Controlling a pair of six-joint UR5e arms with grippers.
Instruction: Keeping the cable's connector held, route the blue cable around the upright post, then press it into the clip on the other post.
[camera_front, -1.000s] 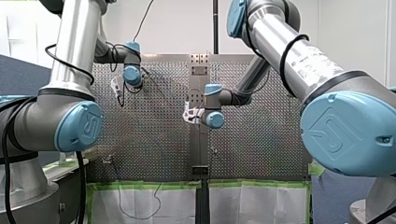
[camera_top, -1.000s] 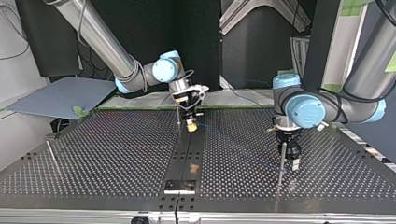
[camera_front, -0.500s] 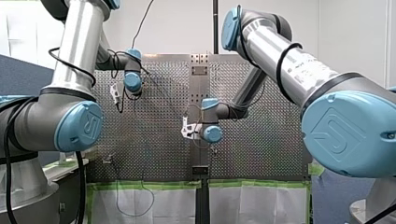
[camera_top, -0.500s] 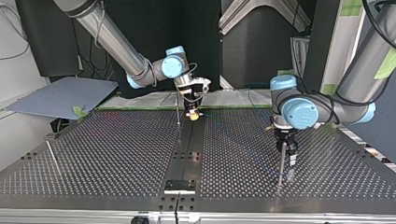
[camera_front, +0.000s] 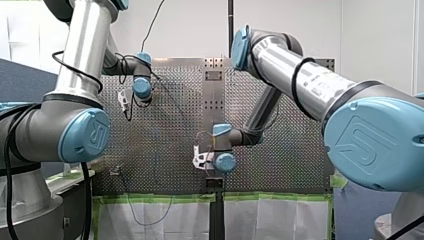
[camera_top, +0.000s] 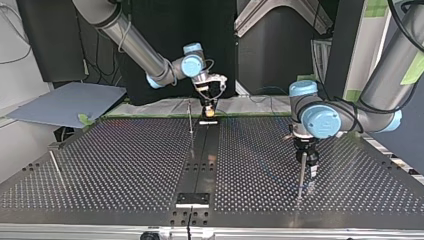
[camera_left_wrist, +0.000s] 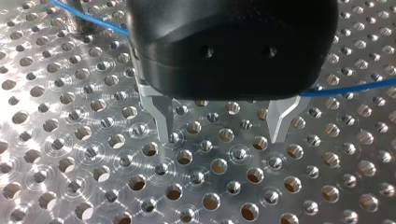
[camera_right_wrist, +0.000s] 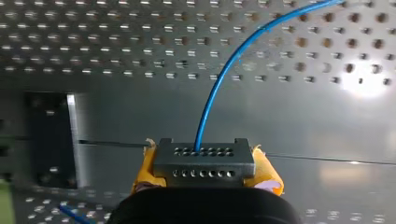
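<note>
The blue cable leaves the top of the grey connector and arcs away over the perforated table. My right gripper is clamped on that connector, with a yellow pad pressed against each side. The right wrist view shows this grip most clearly. In the top view the same gripper is just a small shape at the table's far edge, over the dark central strip and just beside a thin post.

The left wrist view shows the cable passing behind my left gripper. Its metal fingers stand apart with nothing between them, close above the holes. The top view places this gripper at its right, close beside an upright post. I cannot make out the cable in that view.

A second ago my right gripper hung near the far end of the strip. It has since travelled with the connector to the far edge. My left gripper has barely shifted.
</note>
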